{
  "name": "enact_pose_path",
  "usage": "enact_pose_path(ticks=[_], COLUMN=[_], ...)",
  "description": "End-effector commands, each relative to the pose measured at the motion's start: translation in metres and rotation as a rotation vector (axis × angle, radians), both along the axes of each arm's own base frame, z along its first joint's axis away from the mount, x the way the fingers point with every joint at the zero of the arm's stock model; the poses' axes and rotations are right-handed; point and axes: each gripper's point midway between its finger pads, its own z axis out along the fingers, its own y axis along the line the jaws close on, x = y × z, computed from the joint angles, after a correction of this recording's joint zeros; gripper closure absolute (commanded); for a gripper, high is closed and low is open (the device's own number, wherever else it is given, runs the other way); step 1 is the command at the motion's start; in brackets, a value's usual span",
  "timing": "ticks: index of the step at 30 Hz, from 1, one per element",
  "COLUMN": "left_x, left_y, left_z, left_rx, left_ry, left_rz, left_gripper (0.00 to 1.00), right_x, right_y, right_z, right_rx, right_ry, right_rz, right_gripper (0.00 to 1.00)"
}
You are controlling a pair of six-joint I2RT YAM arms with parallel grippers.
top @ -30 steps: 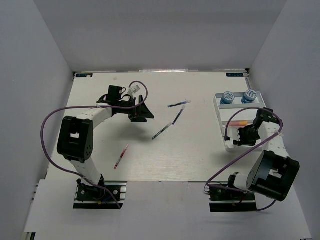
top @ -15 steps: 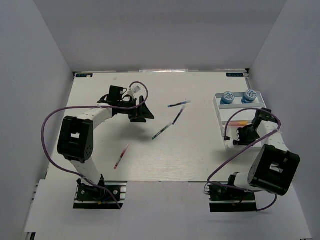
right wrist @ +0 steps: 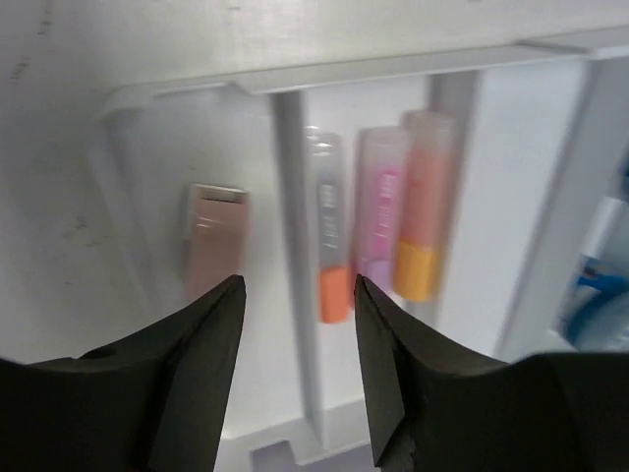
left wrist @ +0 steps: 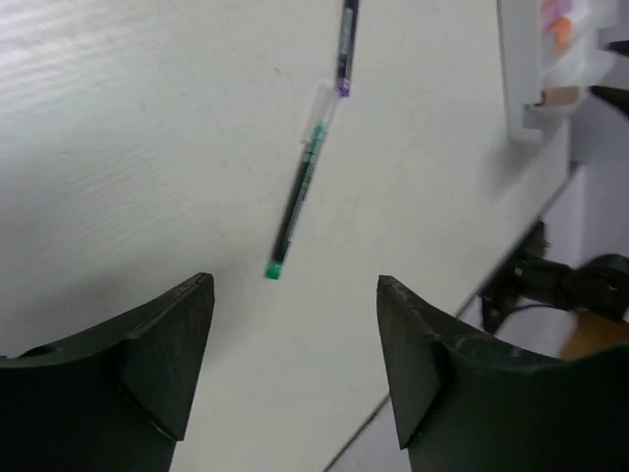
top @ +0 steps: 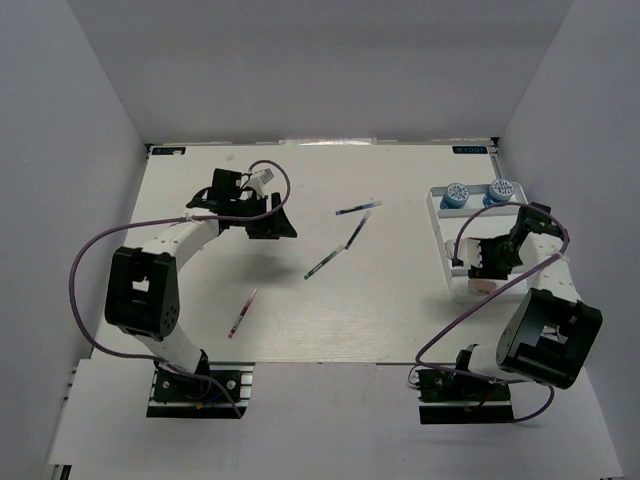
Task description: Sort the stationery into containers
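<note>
**Entry: loose stationery, with tray.**

- **Green-tipped pen** [left wrist: 300, 192]: slim, with a clear barrel, a dark core and a green end. It lies flat mid-desk, just ahead of the left fingers [left wrist: 167, 344]. These are spread, grasp nothing and hover above the desk [top: 400, 330].
  - Far end: it meets or nearly meets a purple-banded pen [left wrist: 346, 39]; contact cannot be told.
  - Handling, as judged: light, stiff and smooth, and likely to roll. Best taken across the middle of the barrel, with the fingers square to its length.
- **Dark pen** [top: 358, 208]: lies further back on the desk.
- **Red pen** [top: 242, 313]: lies nearer the left arm's base, well apart from the other pens.
- **White tray** [right wrist: 393, 61]: stands at the desk's right side and is divided into long compartments. The right fingers [right wrist: 201, 344] hang over it, parted and holding nothing.
  - One compartment: an orange highlighter [right wrist: 330, 246], a pink highlighter [right wrist: 380, 211] and a yellow-orange highlighter [right wrist: 423, 226], side by side. All three are stubby and should be easy to pinch.
  - Neighbouring compartment: a small pinkish eraser [right wrist: 212, 241].
</note>
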Motion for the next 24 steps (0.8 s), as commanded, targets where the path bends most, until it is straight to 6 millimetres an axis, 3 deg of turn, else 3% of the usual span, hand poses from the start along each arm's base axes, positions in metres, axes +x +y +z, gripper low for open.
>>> enact_pose_path(ticks=[1, 5, 10, 16, 17, 24], left_x=[0.010, 0.007, -0.007, -0.055, -0.062, -0.109], left_y=[0.031, 0.059, 0.099, 0.151, 0.154, 0.159], left_z=[0.018, 0.016, 0.009, -0.016, -0.021, -0.041], left_rx=[0.191, 0.354, 0.585, 0.854, 0.868, 0.875], left_ry=[-0.175, -0.238, -0.243, -0.122, -0.109, -0.020], left_rz=[0.067, 0.032, -0.003, -0.149, -0.193, -0.358], left_gripper=[0.25, 0.33, 0.39, 0.42, 0.42, 0.51], right_x=[0.035, 0.062, 0.059, 0.043, 0.040, 0.038], right_y=[0.017, 0.038, 0.067, 0.099, 0.100, 0.108], right_z=[0.052, 0.114, 0.152, 0.163, 0.155, 0.154], right_rx=[0.073, 0.240, 0.412, 0.496, 0.500, 0.506], right_ry=[-0.168, -0.278, -0.267, -0.288, -0.274, -0.263], right_rz=[0.093, -0.018, -0.145, -0.153, -0.159, -0.174], right_gripper=[0.46, 0.46, 0.46, 0.45, 0.45, 0.45])
